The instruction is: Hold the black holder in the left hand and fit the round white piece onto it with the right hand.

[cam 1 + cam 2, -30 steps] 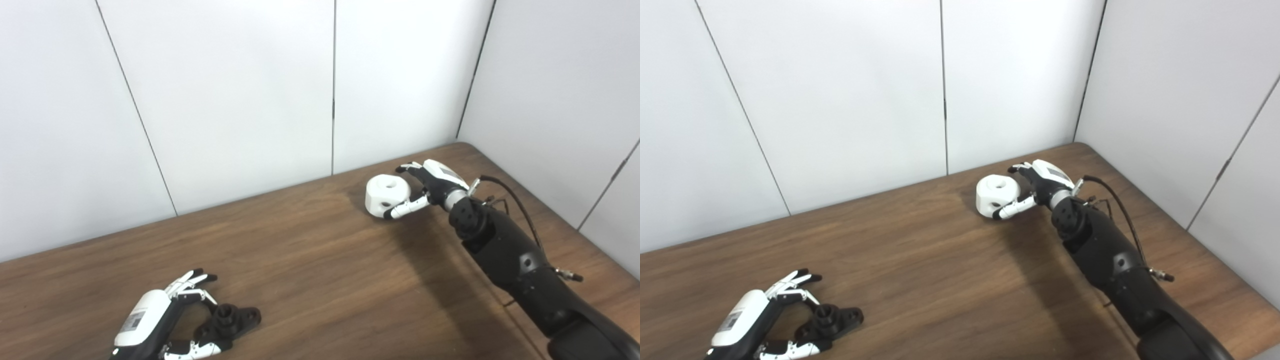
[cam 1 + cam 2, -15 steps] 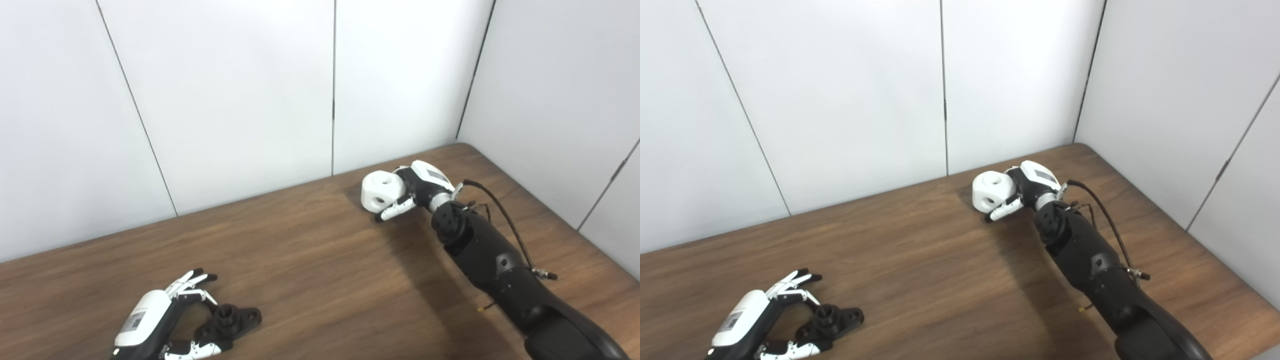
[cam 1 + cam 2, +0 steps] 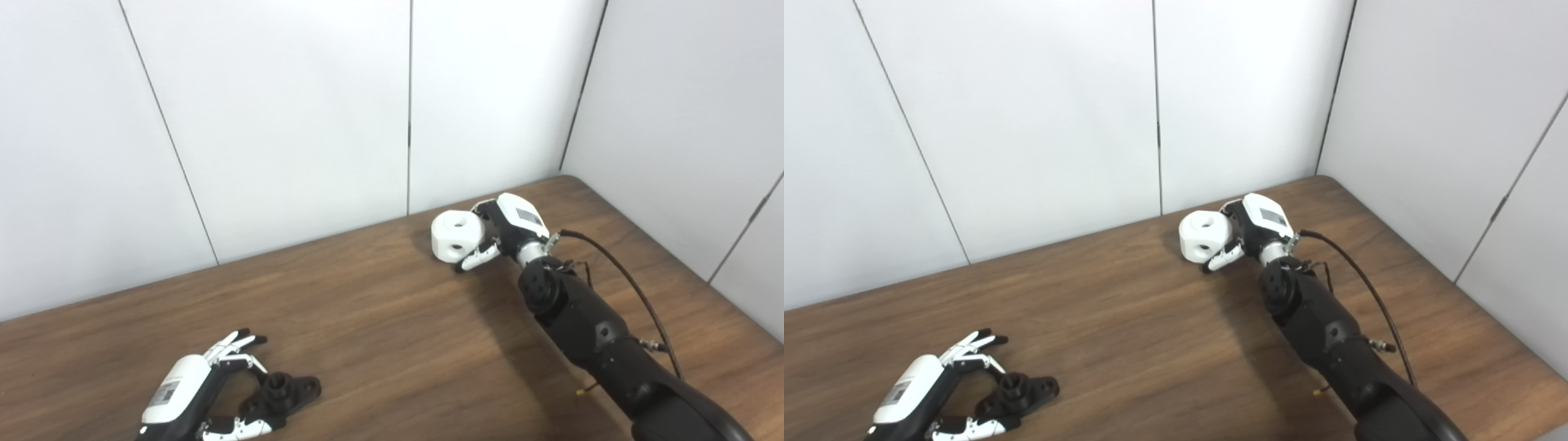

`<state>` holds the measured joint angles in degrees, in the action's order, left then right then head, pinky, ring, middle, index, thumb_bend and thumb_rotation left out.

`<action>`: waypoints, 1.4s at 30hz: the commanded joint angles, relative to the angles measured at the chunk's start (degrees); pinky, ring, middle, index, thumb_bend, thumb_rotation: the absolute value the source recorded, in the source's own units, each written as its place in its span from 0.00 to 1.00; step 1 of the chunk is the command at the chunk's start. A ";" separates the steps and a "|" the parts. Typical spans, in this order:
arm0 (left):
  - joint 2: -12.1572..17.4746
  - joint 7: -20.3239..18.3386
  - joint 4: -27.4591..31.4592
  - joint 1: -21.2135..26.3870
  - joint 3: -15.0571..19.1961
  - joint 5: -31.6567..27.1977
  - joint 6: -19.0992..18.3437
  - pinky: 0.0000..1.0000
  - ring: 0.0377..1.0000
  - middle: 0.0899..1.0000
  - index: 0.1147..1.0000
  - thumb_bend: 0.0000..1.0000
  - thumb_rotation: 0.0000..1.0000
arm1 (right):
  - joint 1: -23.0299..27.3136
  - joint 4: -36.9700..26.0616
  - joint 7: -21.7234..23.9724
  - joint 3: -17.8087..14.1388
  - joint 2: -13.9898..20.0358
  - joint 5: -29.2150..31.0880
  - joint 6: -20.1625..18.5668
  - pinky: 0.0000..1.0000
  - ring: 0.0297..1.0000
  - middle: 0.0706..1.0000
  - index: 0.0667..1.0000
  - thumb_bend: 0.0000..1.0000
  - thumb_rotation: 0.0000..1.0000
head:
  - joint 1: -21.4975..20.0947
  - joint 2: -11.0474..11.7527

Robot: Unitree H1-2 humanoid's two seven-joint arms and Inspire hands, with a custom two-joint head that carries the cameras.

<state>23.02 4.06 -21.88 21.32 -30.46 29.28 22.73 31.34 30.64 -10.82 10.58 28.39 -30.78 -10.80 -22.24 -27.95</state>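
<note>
We see a table (image 3: 380, 318) of dark, matt wood grain; the round white piece (image 3: 456, 234) looks like smooth matt plastic, the black holder (image 3: 282, 393) dull plastic, the wall panels (image 3: 294, 110) plain, smooth white.

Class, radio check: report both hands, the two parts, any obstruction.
Right hand shut on round white piece. Left hand open around black holder on table. Nothing between them.

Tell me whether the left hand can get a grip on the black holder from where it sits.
Probably yes. The left hand lies open on the table with its fingers and thumb either side of the black holder, and nothing stands between them.
</note>
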 commanded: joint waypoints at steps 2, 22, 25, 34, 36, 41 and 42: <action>-1.95 -4.48 -5.53 -6.84 -4.05 3.50 -0.49 0.93 0.95 0.86 0.42 0.52 0.04 | 0.33 0.05 0.02 0.98 -0.84 -1.19 0.53 0.68 0.76 0.72 0.45 0.52 0.13 | -0.06 -0.05; -1.62 -4.84 -5.94 -5.99 -3.90 3.68 -0.85 0.94 0.97 0.88 0.42 0.52 0.05 | -2.10 -10.00 1.47 0.71 -3.82 -0.85 -0.40 0.66 0.75 0.69 0.45 0.52 0.13 | 2.93 -1.41; -1.50 -4.46 -6.51 -5.75 -3.90 4.00 -0.53 0.94 0.97 0.88 0.42 0.52 0.05 | -2.77 -12.61 2.14 0.78 -4.45 -1.38 -0.68 0.64 0.74 0.69 0.45 0.52 0.13 | 3.27 -1.69; -1.36 -5.18 -6.38 -5.41 -3.91 4.38 -1.45 0.95 0.97 0.88 0.42 0.52 0.05 | -4.15 -17.45 4.03 0.38 -6.10 -1.96 -1.18 0.63 0.74 0.69 0.45 0.52 0.13 | 5.62 -2.51; -1.43 -5.16 -6.34 -5.36 -3.92 4.41 -1.45 0.94 0.97 0.88 0.42 0.52 0.05 | -4.59 -18.49 4.47 0.36 -6.45 -1.73 -0.82 0.62 0.73 0.69 0.45 0.52 0.13 | 5.94 -2.59; -1.80 -5.39 -6.24 -5.11 -3.92 4.40 -2.05 0.95 0.97 0.88 0.42 0.52 0.05 | -6.42 -22.65 6.41 0.49 -8.00 -1.15 -0.86 0.62 0.74 0.69 0.45 0.52 0.13 | 8.08 -3.16; -1.85 -5.24 -6.39 -5.01 -3.99 4.63 -2.03 0.95 0.97 0.88 0.42 0.52 0.05 | -6.85 -23.68 6.84 0.62 -8.36 -1.16 -1.00 0.62 0.74 0.69 0.45 0.52 0.13 | 8.08 -3.16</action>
<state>22.44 3.66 -22.63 22.22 -30.60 29.67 22.87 22.74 9.97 -3.92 11.44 20.23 -31.84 -12.80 -14.24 -31.02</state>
